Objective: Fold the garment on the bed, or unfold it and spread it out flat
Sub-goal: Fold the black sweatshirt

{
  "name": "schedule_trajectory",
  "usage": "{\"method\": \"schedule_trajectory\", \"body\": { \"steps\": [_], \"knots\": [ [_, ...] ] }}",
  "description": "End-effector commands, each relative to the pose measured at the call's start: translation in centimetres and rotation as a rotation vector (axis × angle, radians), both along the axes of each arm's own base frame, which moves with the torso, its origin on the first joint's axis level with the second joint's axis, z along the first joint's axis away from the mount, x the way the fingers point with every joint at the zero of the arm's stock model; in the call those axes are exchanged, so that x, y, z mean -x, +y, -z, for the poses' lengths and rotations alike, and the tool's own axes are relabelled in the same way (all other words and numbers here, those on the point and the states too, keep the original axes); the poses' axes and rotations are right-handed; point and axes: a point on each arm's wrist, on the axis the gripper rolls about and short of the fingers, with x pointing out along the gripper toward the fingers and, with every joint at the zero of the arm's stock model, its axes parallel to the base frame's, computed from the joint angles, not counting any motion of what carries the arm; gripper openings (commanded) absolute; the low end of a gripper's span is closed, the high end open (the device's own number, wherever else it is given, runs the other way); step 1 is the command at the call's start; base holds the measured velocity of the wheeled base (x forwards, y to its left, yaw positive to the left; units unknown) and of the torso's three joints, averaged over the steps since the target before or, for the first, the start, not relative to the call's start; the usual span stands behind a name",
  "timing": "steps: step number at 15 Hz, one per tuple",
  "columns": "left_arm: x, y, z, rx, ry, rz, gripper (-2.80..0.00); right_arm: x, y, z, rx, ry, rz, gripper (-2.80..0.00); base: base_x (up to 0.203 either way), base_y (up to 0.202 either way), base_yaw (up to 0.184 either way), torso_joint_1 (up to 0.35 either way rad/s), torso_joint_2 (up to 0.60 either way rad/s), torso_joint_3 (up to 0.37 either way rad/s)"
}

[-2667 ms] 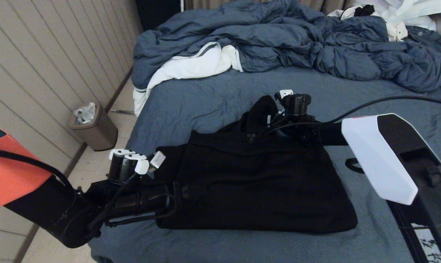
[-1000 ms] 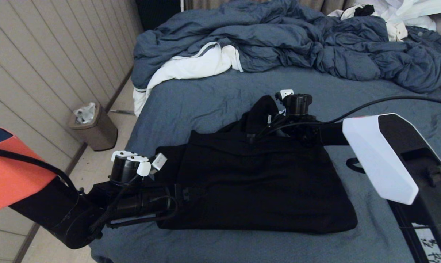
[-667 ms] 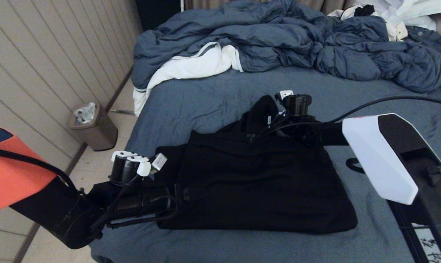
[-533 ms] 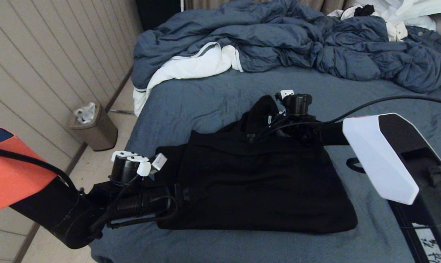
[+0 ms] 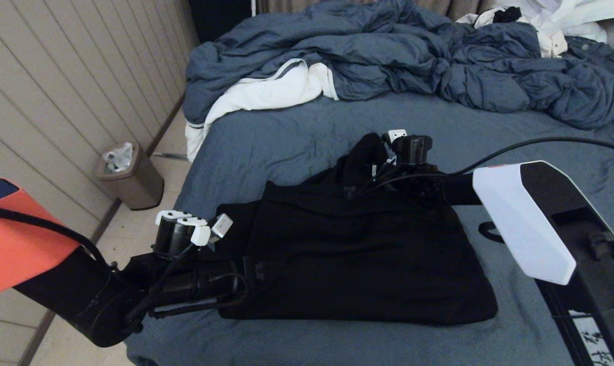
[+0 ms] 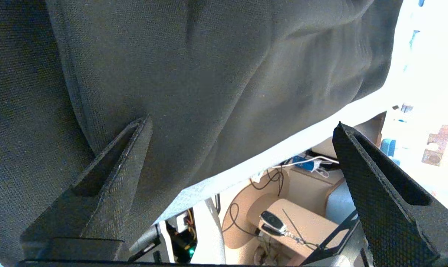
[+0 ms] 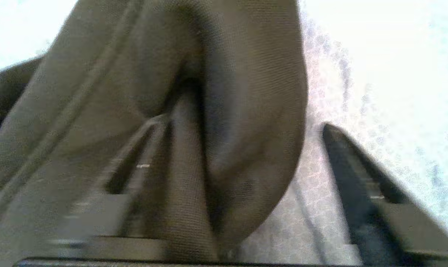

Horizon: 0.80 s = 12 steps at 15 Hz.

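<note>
The black garment [image 5: 358,254] lies folded into a rough rectangle on the blue-grey bed [image 5: 297,137], with its hood bunched up at the far edge. My left gripper [image 6: 242,123] is at the garment's left edge, low on the bed, with its jaws wide apart. One of its fingers [image 6: 112,178] rests against the black cloth [image 6: 209,74]. My right gripper [image 7: 242,124] is at the hood, open. A rounded fold of the hood [image 7: 239,111] lies loose between its fingers.
A rumpled blue-grey duvet [image 5: 388,56] with white lining fills the far end of the bed, with white clothing [image 5: 556,20] at the far right. A brown bin [image 5: 131,178] stands on the floor beside the panelled wall, left of the bed.
My right arm has sunk very slightly at the hood. The left arm and the folded garment have stayed put.
</note>
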Motion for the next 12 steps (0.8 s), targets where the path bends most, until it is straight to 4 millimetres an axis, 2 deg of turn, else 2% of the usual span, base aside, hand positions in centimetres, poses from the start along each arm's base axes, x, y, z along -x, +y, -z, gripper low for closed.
{"method": "schedule_trajectory", "body": {
  "steps": [1, 12],
  "knots": [
    [-0.03, -0.02, -0.03, 0.005, -0.001, 0.001, 0.0, -0.14, -0.22, 0.4, 0.001, 0.008, 0.004, -2.8, 0.0, 0.0, 0.0, 0.0, 0.0, 0.0],
    [-0.07, -0.04, 0.16, 0.002, 0.004, 0.001, 0.0, -0.08, 0.04, 0.19, -0.005, -0.003, -0.011, -2.8, 0.0, 0.0, 0.0, 0.0, 0.0, 0.0]
  ]
}}
